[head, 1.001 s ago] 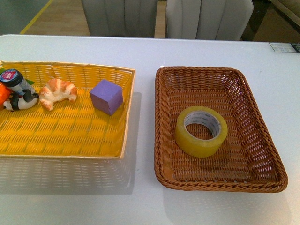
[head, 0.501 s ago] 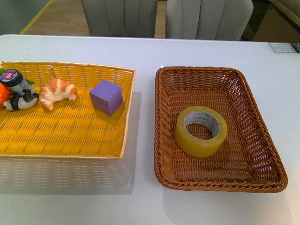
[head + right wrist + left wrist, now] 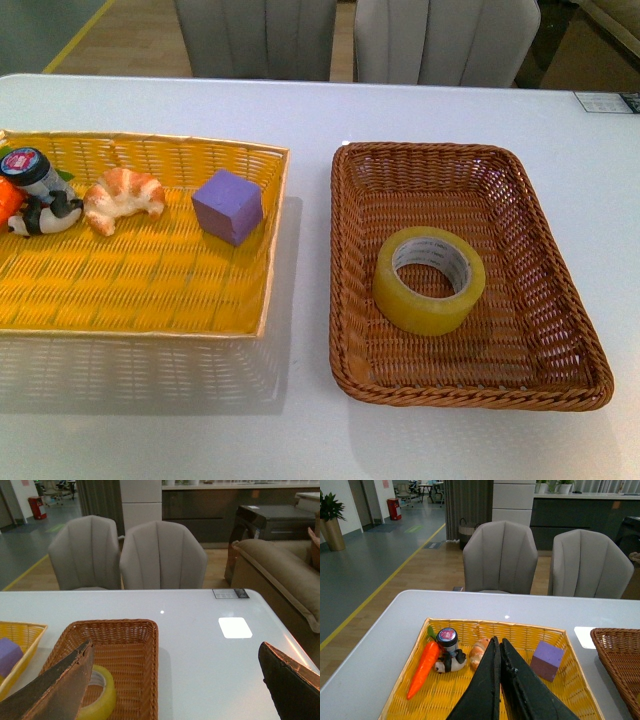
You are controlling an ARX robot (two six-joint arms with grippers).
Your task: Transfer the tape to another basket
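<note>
The yellowish tape roll lies flat inside the dark-brown wicker basket, right of centre on the table. It also shows in the right wrist view, partly behind one finger, inside the same basket. My right gripper is open and empty, raised above the table beside that basket. My left gripper is shut and empty, raised over the yellow basket. Neither gripper shows in the front view.
The bright yellow basket at the left holds a purple cube, a croissant, a panda toy with a dark jar and a carrot. Two grey chairs stand behind the white table.
</note>
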